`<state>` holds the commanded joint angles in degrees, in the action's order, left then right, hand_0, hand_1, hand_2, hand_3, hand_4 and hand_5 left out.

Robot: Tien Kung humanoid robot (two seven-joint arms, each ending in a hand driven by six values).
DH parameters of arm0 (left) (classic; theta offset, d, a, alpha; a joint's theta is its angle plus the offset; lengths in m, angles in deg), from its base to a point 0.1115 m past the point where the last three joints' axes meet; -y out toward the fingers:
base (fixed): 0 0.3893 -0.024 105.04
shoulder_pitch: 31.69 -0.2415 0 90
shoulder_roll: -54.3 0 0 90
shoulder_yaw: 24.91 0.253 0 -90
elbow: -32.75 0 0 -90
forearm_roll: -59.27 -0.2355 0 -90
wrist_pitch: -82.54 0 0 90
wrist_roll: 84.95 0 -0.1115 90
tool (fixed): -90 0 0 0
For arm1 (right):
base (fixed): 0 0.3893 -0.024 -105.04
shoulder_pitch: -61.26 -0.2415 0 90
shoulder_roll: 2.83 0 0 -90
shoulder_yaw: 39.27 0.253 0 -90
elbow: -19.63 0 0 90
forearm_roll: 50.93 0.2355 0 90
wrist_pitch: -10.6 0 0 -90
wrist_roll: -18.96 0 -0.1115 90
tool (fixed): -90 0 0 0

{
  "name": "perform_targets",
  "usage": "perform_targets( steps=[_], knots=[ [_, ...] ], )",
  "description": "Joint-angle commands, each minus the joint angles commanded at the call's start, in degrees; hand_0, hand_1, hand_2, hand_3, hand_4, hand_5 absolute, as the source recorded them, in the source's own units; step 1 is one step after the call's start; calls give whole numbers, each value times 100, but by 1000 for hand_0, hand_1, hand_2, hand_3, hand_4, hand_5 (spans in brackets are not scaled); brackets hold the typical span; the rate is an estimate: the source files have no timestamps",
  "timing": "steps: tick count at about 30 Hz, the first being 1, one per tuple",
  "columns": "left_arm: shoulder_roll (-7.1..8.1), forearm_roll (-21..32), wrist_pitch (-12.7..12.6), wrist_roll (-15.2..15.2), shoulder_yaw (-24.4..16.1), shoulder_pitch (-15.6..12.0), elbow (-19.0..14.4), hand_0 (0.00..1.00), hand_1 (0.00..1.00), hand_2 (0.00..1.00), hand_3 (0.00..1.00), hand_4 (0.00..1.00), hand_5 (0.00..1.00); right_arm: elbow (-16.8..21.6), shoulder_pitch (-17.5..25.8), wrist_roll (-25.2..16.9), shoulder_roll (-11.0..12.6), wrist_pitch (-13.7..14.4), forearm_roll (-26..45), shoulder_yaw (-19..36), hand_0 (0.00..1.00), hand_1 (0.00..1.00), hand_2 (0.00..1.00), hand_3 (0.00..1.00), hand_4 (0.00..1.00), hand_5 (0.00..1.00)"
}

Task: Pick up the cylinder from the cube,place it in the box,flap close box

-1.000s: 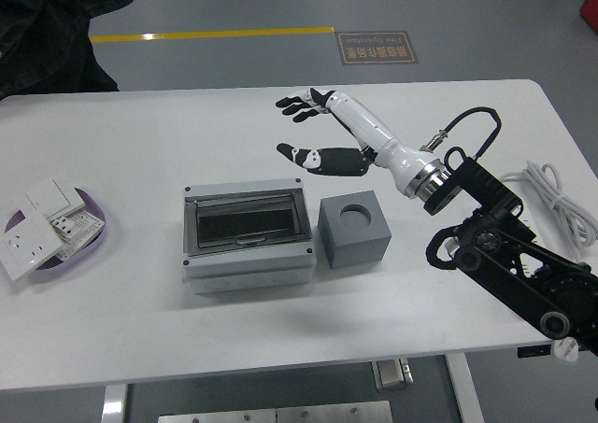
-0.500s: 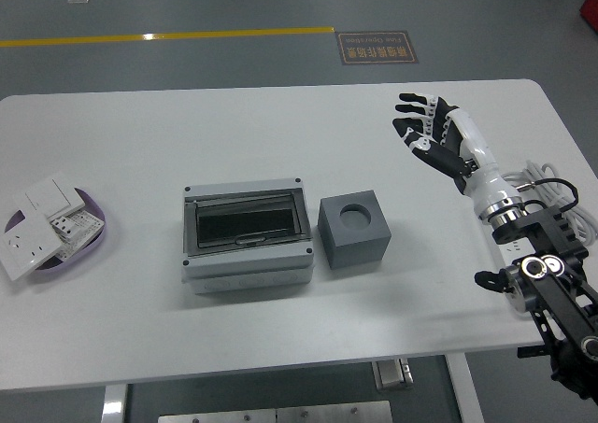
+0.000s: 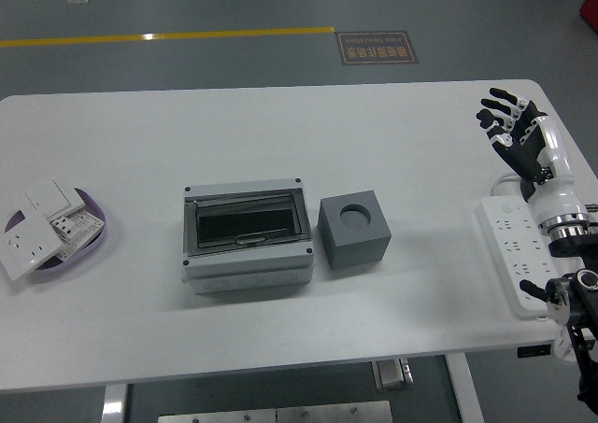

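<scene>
A grey box (image 3: 247, 235) with a dark see-through flap sits at the table's middle; the flap lies shut over it. Right beside it stands a grey cube (image 3: 354, 229) with a round hollow in its top; no cylinder shows in the hollow or anywhere else. My right hand (image 3: 512, 130) is at the table's far right edge, raised, fingers spread, holding nothing. It is well apart from the cube and the box. My left arm is out of view.
A purple dish (image 3: 93, 239) with white switch and socket parts sits at the left edge. A white power strip (image 3: 513, 249) lies at the right edge under my right forearm. The white table (image 3: 280, 133) is bare at the back.
My right hand has swung from above the cube's far side out to the right edge of the table, uncovering the power strip. A dark-clothed person at top left left the view.
</scene>
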<state>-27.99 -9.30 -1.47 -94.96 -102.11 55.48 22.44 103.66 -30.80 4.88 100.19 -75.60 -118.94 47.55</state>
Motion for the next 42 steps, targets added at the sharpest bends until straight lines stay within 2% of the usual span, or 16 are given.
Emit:
perform_targets(
  steps=[6, 16, 33, 42],
  knots=[
    [62, -64, 4, -16, -41, 4, 0, 644, 670, 655, 696, 747, 313, -76, 61, -195, -57, -156, 251, 26, 754, 689, 707, 713, 744, 371],
    [94, -91, 9, -9, -46, 24, 0, 644, 670, 655, 697, 746, 310, -125, 64, -194, -131, -135, 292, 31, 759, 696, 710, 718, 778, 383],
    [-39, -17, -14, -26, -133, -94, 0, 643, 670, 655, 697, 747, 313, -61, 122, -208, -105, -86, 198, 58, 763, 700, 709, 716, 793, 403],
    [-49, -5, -21, -22, -163, -99, 0, 643, 671, 656, 696, 747, 313, -45, 194, -438, -81, 44, 249, 125, 765, 697, 709, 714, 801, 408]
  ],
)
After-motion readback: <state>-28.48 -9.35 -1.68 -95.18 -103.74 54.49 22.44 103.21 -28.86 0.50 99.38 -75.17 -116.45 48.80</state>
